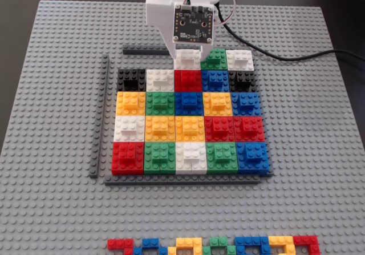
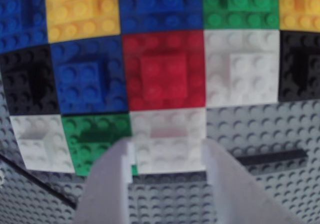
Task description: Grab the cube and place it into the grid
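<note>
On the grey baseplate [image 1: 51, 209], fixed view, logged left to right. Near the left edge, noted a long dark grey strip [image 1: 100, 118] running front to back, apart from the blocks. Just right of it, toward the far edge, saw a short dark strip [image 1: 145, 51] lying crosswise.

Centre of the plate: found the grid [image 1: 171, 129], four full rows of five coloured blocks, bounded on the near side by another grey strip [image 1: 188, 179]. Beyond the fourth row, found a fifth, far row only partly filled: two left cells bare, then three blocks.

First of those three was the cube [image 1: 187, 60], white, seated in the middle column directly behind a red block [image 1: 187, 79] and touching it. Directly over the cube hung the gripper [image 1: 187, 52], its white body and camera board leaving most of the cube visible.

Wrist view: saw the cube [image 2: 170, 139] lying between the two white fingers [image 2: 107, 184], both standing clear of its raised top with a gap on each side; recorded the gripper [image 2: 169, 145] as open around the cube.

Right of the cube in the fixed view, noted a green block [image 1: 215, 59], then a white block [image 1: 240, 59]. Farther right, saw a black cable [image 1: 285, 52] trailing toward the right edge.

Along the near edge, saw a zigzag row of small coloured bricks [image 1: 214, 246].
</note>
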`<state>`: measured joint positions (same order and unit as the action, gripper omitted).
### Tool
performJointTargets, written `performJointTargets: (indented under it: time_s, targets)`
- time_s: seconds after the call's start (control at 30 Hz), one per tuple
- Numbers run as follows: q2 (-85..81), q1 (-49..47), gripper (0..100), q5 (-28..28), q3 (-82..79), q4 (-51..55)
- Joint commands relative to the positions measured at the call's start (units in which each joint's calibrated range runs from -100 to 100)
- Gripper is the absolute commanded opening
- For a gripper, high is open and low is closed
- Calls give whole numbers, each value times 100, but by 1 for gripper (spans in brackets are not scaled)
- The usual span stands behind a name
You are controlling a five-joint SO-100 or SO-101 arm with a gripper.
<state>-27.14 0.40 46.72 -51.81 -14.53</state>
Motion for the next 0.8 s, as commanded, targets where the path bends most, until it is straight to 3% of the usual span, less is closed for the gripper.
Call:
performJointTargets:
  time_s: [0.0,0.53,0.77]
  targets:
    - [-132,59,15,29,201,31]
    - [-1069,-29,15,-68,1108,539]
    - [-1938,-250,0,-117,1642,974]
